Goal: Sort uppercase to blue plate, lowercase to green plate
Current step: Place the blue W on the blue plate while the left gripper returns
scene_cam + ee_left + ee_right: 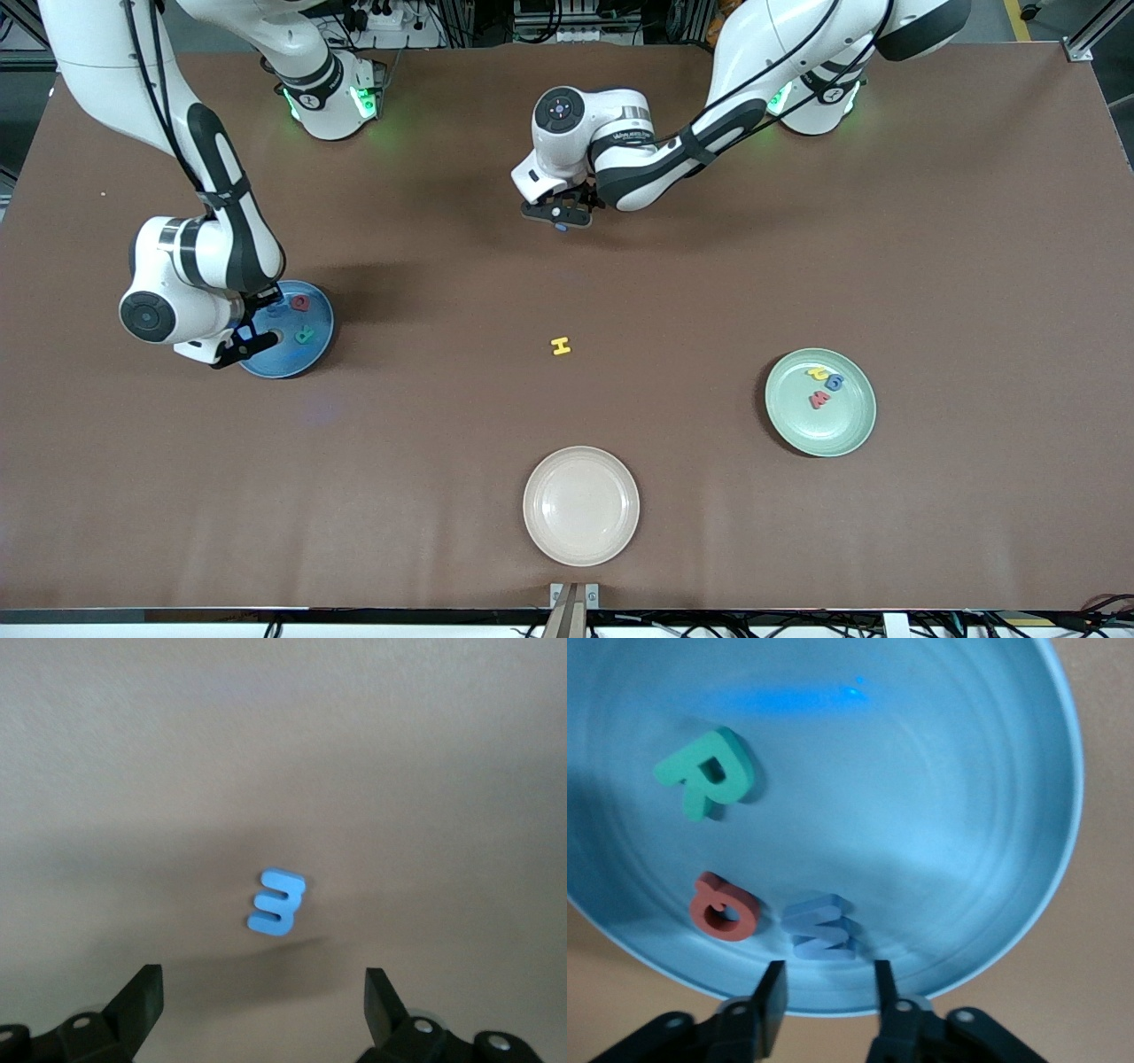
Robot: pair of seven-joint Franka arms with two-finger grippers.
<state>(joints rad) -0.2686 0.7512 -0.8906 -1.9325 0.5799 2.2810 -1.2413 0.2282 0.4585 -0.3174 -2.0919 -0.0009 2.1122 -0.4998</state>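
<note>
My left gripper (558,215) is open over the bare table, with the blue m (277,902) lying on the table below it, clear of the fingers (142,1001). My right gripper (251,341) is open and empty over the blue plate (288,361). That plate (966,815) holds the teal R (709,771), the red Q (725,906) and the blue M (821,926), which lies just past the fingertips (772,992). The yellow H (560,346) lies mid-table. The green plate (850,425) holds the yellow u (817,373), blue g (834,382) and red w (819,400).
A cream plate (580,505) stands near the table edge closest to the front camera, nearer than the H. The blue plate is toward the right arm's end, the green plate toward the left arm's end.
</note>
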